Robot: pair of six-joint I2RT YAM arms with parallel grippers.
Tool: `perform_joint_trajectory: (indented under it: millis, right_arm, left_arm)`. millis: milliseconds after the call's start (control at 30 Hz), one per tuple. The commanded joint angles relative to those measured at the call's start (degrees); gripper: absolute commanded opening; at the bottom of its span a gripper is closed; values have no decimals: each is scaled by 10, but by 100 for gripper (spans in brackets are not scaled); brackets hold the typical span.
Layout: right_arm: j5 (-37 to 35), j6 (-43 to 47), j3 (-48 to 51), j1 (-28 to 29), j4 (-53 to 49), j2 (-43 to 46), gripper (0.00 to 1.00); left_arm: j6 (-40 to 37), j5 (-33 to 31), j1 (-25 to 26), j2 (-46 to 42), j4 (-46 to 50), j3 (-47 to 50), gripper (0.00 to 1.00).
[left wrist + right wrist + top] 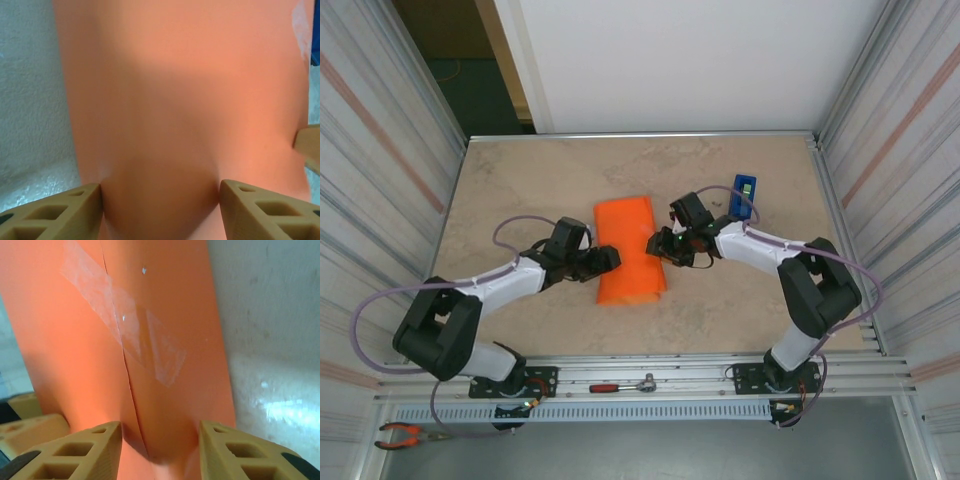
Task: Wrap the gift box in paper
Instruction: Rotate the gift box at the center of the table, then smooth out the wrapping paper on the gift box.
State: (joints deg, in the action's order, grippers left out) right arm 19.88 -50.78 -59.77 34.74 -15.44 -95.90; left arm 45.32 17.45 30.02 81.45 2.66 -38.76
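The gift box (630, 250) lies mid-table as an oblong bright orange parcel, covered all over by the paper (75, 350). A strip of clear tape (135, 335) crosses the paper's seam. My left gripper (608, 260) is at the parcel's left edge, and in the left wrist view its fingers (75, 210) press both sides of a bulge of paper (160, 200). From the right, my right gripper (658, 243) meets the parcel. Its fingers (85, 450) close on a paper fold at the seam (160, 440).
A blue tape dispenser (744, 192) stands upright just behind the right gripper. A red-handled tool (620, 385) lies on the front rail and pliers (405, 435) at the near left. Corrugated walls close both sides of the table (520, 190).
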Motion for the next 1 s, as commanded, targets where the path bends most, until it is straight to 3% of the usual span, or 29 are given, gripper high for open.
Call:
perform_joint_trajectory:
  millis: [0, 133, 200, 367, 500, 733, 967]
  right_arm:
    - [7, 14, -37, -3, 1, -5, 46]
    - [-37, 30, 13, -3, -19, 65, 75]
    - [-72, 32, 54, 5, -34, 116, 82]
    - [-159, 32, 163, 51, -70, 242, 84]
    - [-210, 26, 226, 103, -51, 290, 84]
    - [-297, 38, 254, 182, 10, 255, 87]
    - [-353, 39, 246, 208, 99, 180, 91]
  left_arm:
    - [-8, -4, 4, 23, -26, -36, 62]
    - [-22, -14, 2, 12, -2, -45, 70]
    - [-24, -19, -2, -4, 5, -38, 76]
    - [-26, -9, -20, -32, 7, -23, 84]
    - [-30, -10, -27, -44, 19, -26, 86]
    - [-29, -11, -30, -53, 36, -31, 86]
    - [-25, -10, -30, -55, 45, -31, 86]
